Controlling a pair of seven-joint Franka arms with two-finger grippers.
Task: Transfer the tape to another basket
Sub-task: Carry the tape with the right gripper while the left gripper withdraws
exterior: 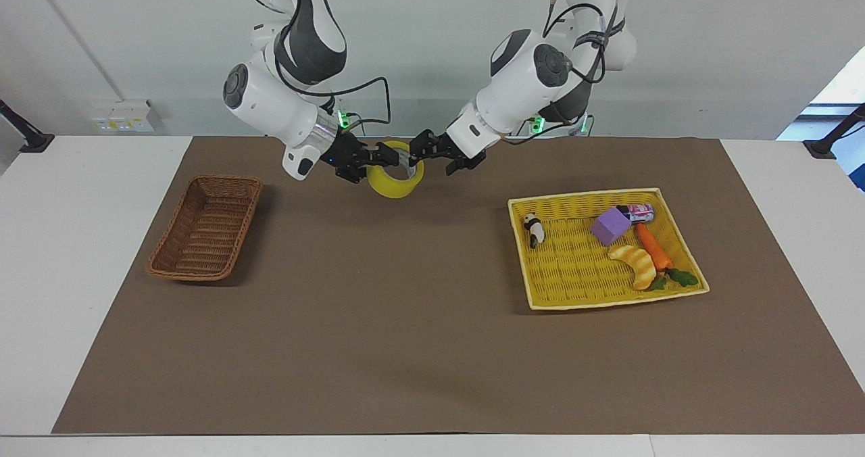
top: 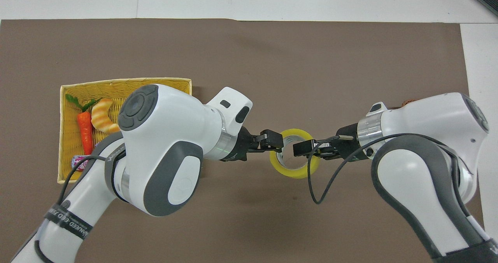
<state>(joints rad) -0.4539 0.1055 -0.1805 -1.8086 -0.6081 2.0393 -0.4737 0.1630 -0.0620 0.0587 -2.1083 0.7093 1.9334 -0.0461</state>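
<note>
The tape (exterior: 393, 185) is a yellow roll with a white core, held up over the brown mat between the two baskets. My right gripper (exterior: 385, 159) is shut on its rim, one finger inside the core. In the overhead view the right gripper (top: 302, 149) grips the tape (top: 295, 174) from the right arm's end. My left gripper (exterior: 435, 154) is open and empty just beside the roll, apart from it; it also shows in the overhead view (top: 274, 141). The dark brown wicker basket (exterior: 206, 227) stands empty at the right arm's end.
A flat yellow woven tray (exterior: 581, 197) at the left arm's end holds a purple block (exterior: 611, 225), a carrot, a striped croissant toy (exterior: 635, 262), a small can and a panda figure. In the overhead view the left arm covers part of the tray (top: 124, 81).
</note>
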